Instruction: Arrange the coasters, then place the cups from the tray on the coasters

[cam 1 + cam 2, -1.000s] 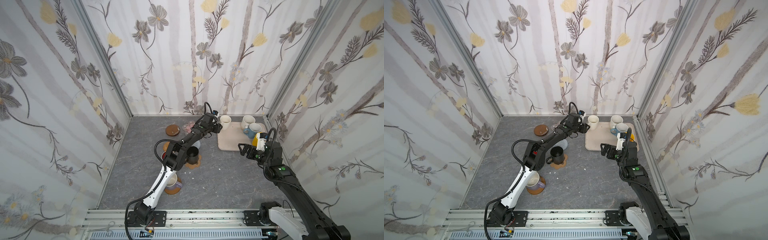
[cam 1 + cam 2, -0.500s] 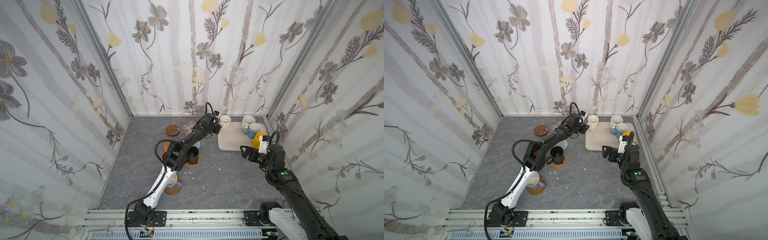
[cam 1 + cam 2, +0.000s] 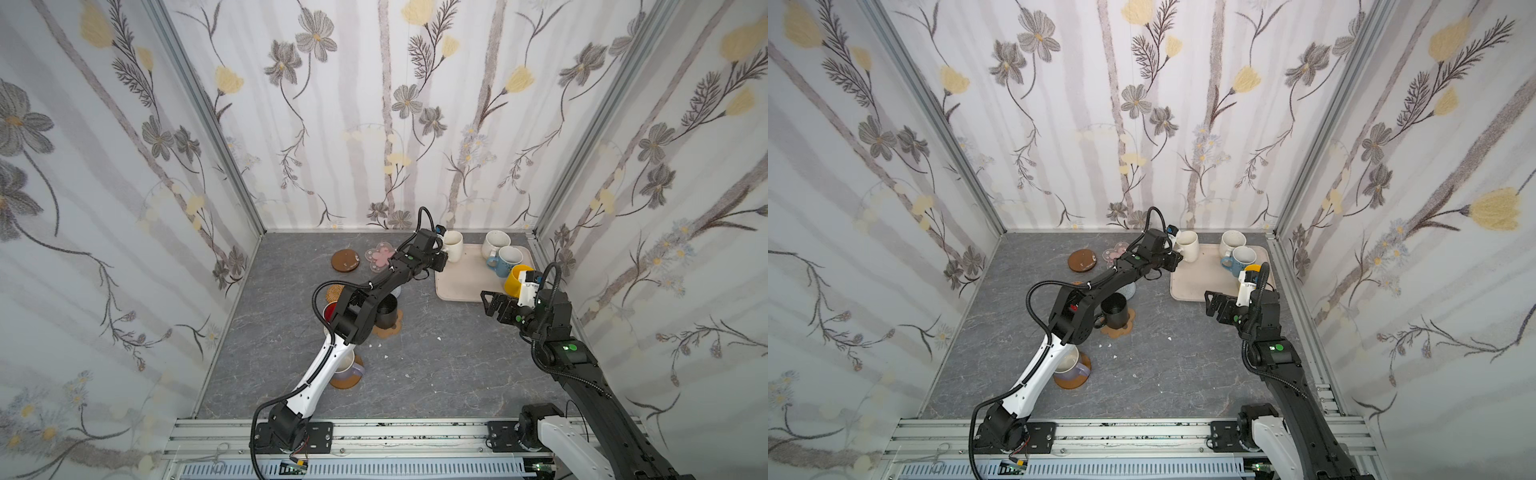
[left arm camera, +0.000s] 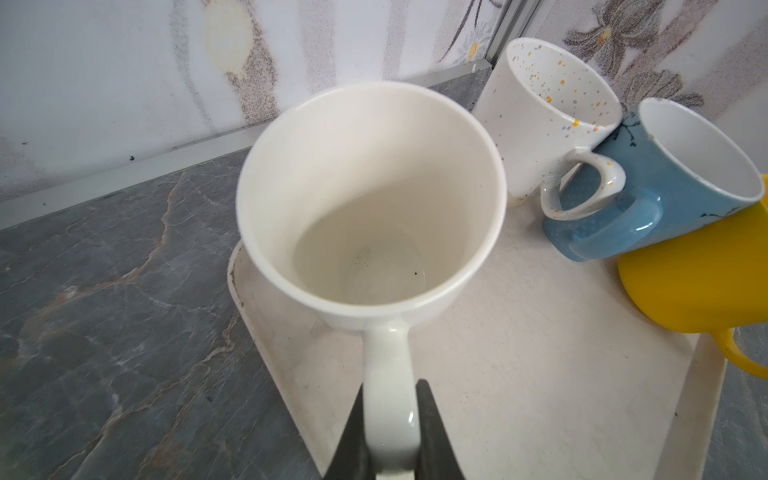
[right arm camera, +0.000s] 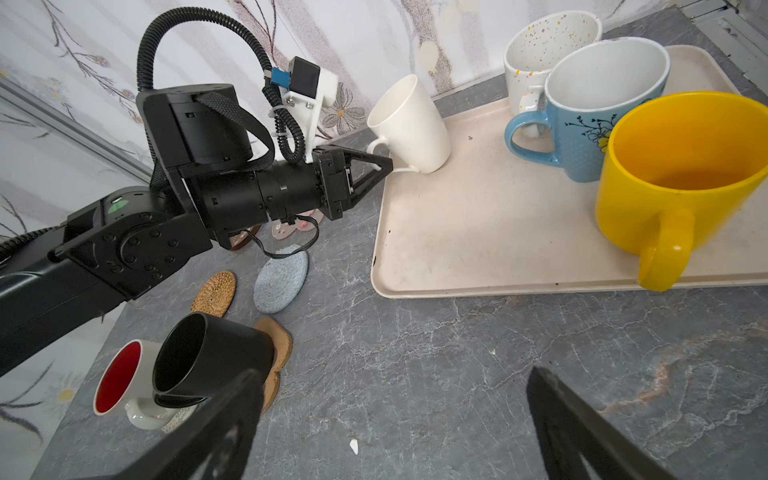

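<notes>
The left fingers (image 4: 430, 436) pinch the handle of the cream-white ceramic mug (image 4: 365, 199), tilted just ahead of them over the corner of the beige rectangular tray (image 4: 519, 374) (base contact unclear). The right fingers (image 5: 573, 432) stand spread above the grey stone-patterned bench (image 5: 415, 374), their bases cut off.

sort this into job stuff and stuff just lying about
Job: tray; white cup in left hand; speckled cup; blue cup; yellow cup; black cup; red-lined cup; lavender cup; brown coaster; pink coaster; grey-blue coaster; rattan coaster; paw coaster.
Lying about: white scraps; scissor-like tool.
</notes>
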